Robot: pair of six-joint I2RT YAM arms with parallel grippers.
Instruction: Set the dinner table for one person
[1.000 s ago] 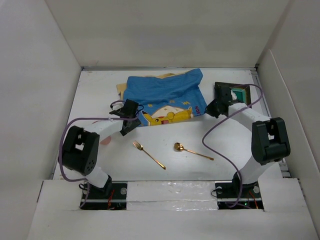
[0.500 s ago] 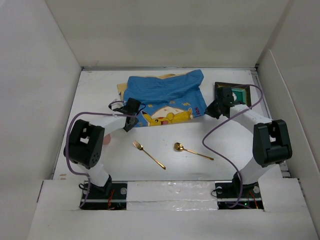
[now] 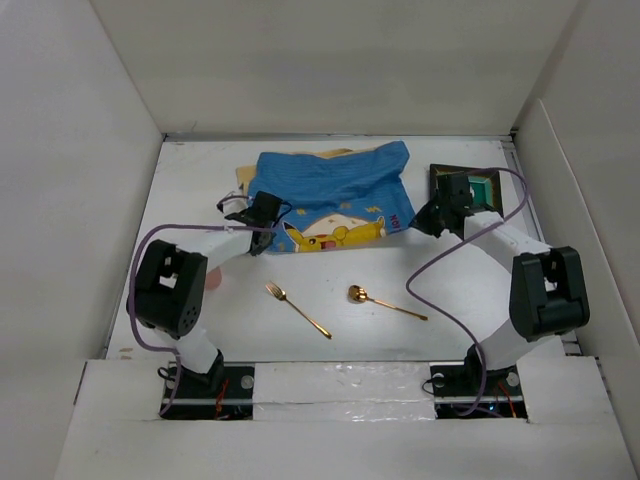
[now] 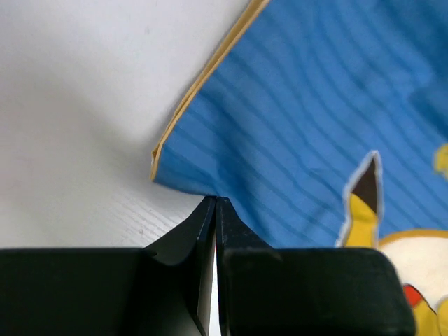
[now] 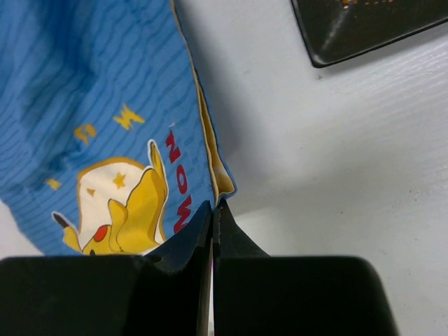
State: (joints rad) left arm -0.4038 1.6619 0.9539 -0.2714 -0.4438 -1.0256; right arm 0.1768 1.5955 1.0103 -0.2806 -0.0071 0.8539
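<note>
Compared with a second ago, your left arm is reaching further up and slightly to the right in the top view, and its elbow block is sitting closer in. The right arm is shifted only slightly toward the right. The gold fork [image 3: 297, 308] and gold spoon [image 3: 385, 302] are lying where they were, at lower centre on the dinner table [image 3: 380, 345], which is filling the whole floor of the frame.

The left gripper [image 4: 215, 203] is showing its fingers pressed together, tips meeting the lower edge of the blue placemat [image 3: 330, 185] near its tan-backed corner. The right gripper [image 5: 213, 206] is closed the same way at the opposite corner. You cannot tell whether either one is pinching cloth.

The placemat is carrying a yellow cartoon figure [image 5: 129, 210] and red capital letters [image 5: 176, 183] along its edge, apparently "MON". A dark square tray [image 5: 364, 28] is sitting in the upper right.
</note>
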